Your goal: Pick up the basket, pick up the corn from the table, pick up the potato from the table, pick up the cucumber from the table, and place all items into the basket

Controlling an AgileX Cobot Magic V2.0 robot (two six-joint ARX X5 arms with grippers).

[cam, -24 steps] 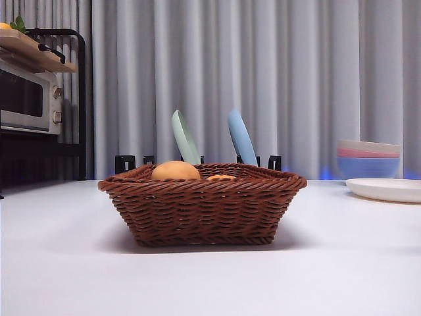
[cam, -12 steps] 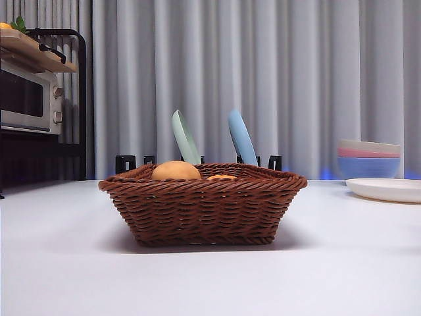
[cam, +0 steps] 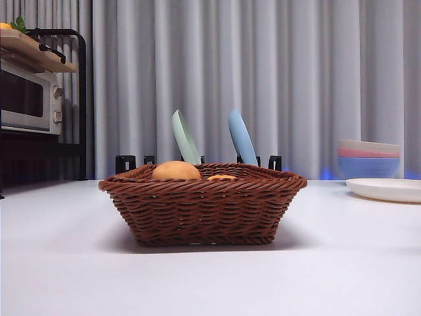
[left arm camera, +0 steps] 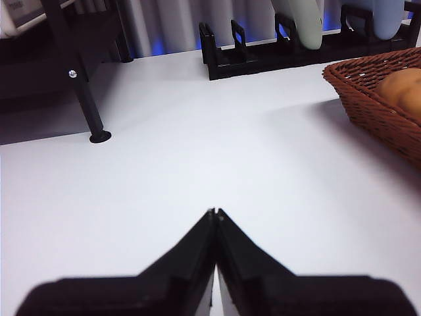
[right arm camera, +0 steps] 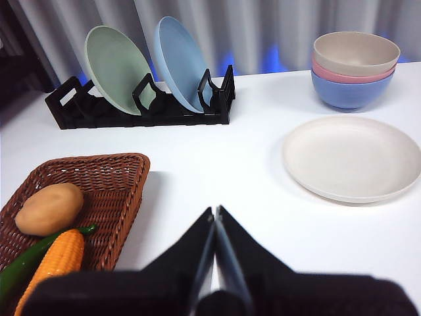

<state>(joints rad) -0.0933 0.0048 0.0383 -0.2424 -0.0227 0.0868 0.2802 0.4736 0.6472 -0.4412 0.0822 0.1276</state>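
Table: wide white tabletop, smooth and matte, with a soft shadow under the basket.
Basket: dark brown wicker basket sits flat in the middle of the table, braided rim level.
Potato: tan potato lies inside the basket, toward the corner nearest the plate rack; from the front its rounded top pokes above the rim.
Corn: orange-yellow corn lies in the basket just beside the potato; only a sliver clears the rim in the front view.
Cucumber: dark green cucumber lies in the basket alongside the corn, touching it.
Left gripper: left gripper hangs over bare table, jaws pressed together, nothing between them; the basket's edge is off to one side, well apart.
Right gripper: right gripper also has its jaws closed tip to tip and empty, over the table just beside the basket.
Rack: black plate rack behind the basket holds a pale green plate and a light blue plate, both leaning.
Dishes: a cream plate lies flat on the table; near it, stacked bowls, beige over pink over blue.
Room: grey pleated curtain across the back; a toaster oven on a black shelf at one side.
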